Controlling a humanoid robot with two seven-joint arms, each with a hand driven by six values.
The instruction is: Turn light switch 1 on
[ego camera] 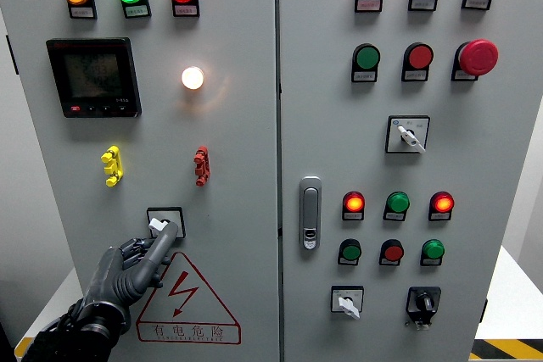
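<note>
Nearest to us, the left hand [146, 253] rises from the lower left, its fingers curled in except one extended finger [164, 236], so a single tip can work the small knob. That tip meets the rotary switch [164, 223], low on the left door just above the red warning triangle [187, 301]. We cannot tell whether it grips or only presses the knob. Higher up, a white lamp [193, 78] glows, perhaps the light this switch feeds.
</note>
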